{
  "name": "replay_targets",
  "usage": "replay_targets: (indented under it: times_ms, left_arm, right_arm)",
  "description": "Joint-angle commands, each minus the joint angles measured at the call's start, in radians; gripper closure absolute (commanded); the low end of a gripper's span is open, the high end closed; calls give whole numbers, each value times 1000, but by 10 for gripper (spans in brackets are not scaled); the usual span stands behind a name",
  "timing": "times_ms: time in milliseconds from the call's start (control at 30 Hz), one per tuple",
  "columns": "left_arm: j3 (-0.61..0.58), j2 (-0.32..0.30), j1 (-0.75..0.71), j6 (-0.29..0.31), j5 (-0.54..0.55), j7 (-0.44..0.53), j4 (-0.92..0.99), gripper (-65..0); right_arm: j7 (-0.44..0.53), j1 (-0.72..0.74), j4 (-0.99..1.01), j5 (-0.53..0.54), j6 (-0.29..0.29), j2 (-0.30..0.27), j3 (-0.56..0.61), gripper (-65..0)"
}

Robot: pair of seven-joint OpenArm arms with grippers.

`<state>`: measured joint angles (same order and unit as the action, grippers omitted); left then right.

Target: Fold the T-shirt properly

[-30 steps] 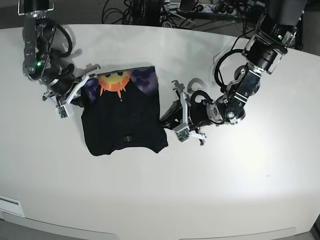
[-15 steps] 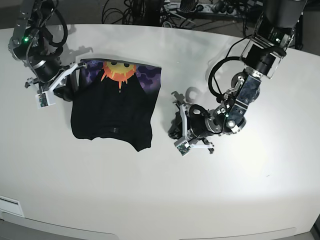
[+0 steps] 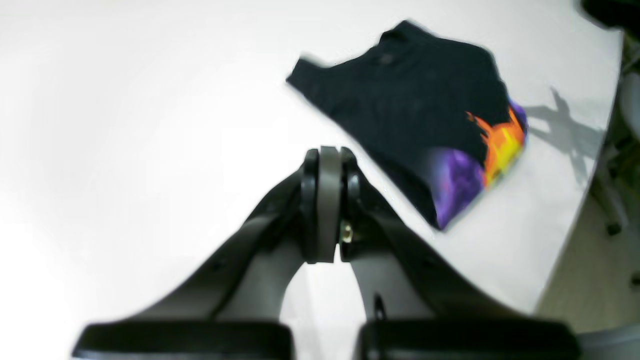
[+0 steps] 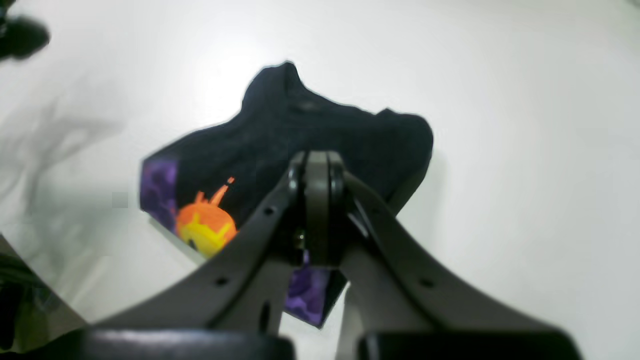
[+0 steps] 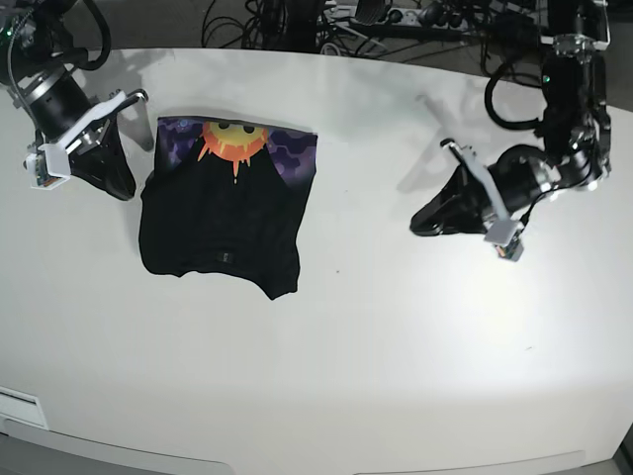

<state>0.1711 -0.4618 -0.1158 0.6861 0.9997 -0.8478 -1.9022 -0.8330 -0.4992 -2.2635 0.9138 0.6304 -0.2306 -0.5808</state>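
left end effector [image 3: 324, 205]: I see jaws pressed together, empty
right end effector [image 4: 317, 207]: same, empty
T-shirt [image 5: 223, 213]: folded on worktop [image 5: 396, 346], between both, untouched
hidden: wrist views blurred; shirt's near edge behind right fingers [image 4: 250, 240]

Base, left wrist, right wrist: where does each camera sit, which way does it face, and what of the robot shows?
Base: overhead, looking down on the white table; both arms show, left gripper at right, right gripper at left.
Left wrist: behind the shut left gripper, facing across the table toward the T-shirt.
Right wrist: behind the shut right gripper, looking down over the T-shirt.
Shared: all three show the folded T-shirt with its sun print.
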Motion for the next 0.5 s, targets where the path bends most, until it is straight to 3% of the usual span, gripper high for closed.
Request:
replay_targets:
  times_ms: [0, 167, 333, 467]
  left_arm:
    - [47, -15, -28, 12, 59, 29, -50, 0]
    - [232, -45, -248, 6, 117, -6, -214, 0]
    - [360, -36, -482, -9, 127, -24, -370, 0]
    - [436, -25, -665, -9, 127, -66, -432, 0]
  right_arm:
    - [17, -19, -31, 28, -4, -14, -34, 0]
    - [-36, -128, -93, 124, -20, -8, -183, 0]
    - [-111, -258, -93, 206, -19, 55, -293, 0]
    - [-168, -370, -93, 216, -16, 116, -314, 0]
